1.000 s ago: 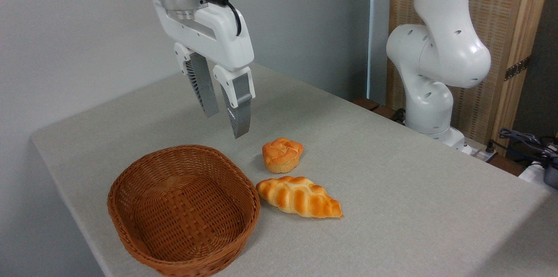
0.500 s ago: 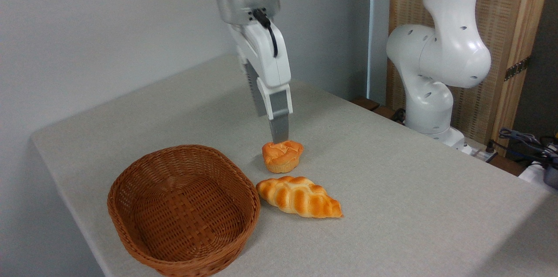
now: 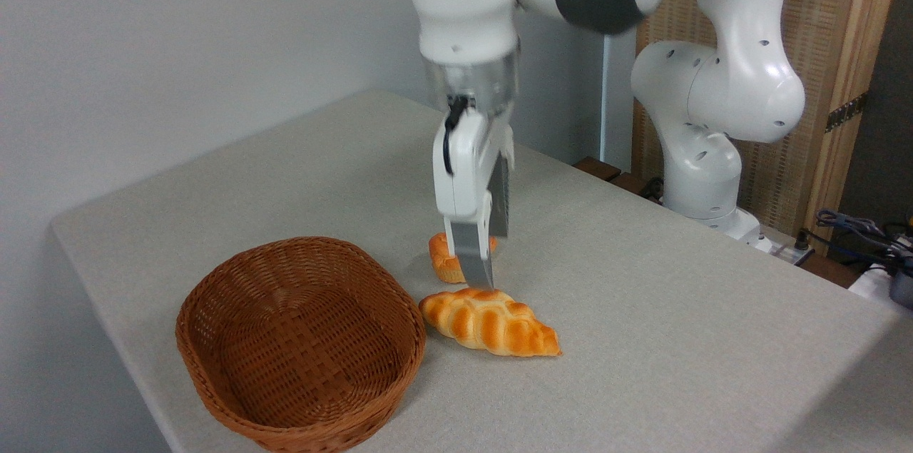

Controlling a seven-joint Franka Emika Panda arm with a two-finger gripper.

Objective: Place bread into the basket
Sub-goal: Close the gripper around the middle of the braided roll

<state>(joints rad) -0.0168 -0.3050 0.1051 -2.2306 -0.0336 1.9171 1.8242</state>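
Just above bread [image 3: 488, 321], claw [image 3: 488, 260] spread wide, holding nothing; basket [image 3: 299, 346] rim beside it.

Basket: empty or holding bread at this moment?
Empty. The basket shows only bare weave inside; the bread lies on the table beside its right rim.

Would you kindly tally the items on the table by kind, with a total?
Braided loaf: 1
Round bun, partly hidden behind the gripper: 1
Wicker basket: 1
Total: 3
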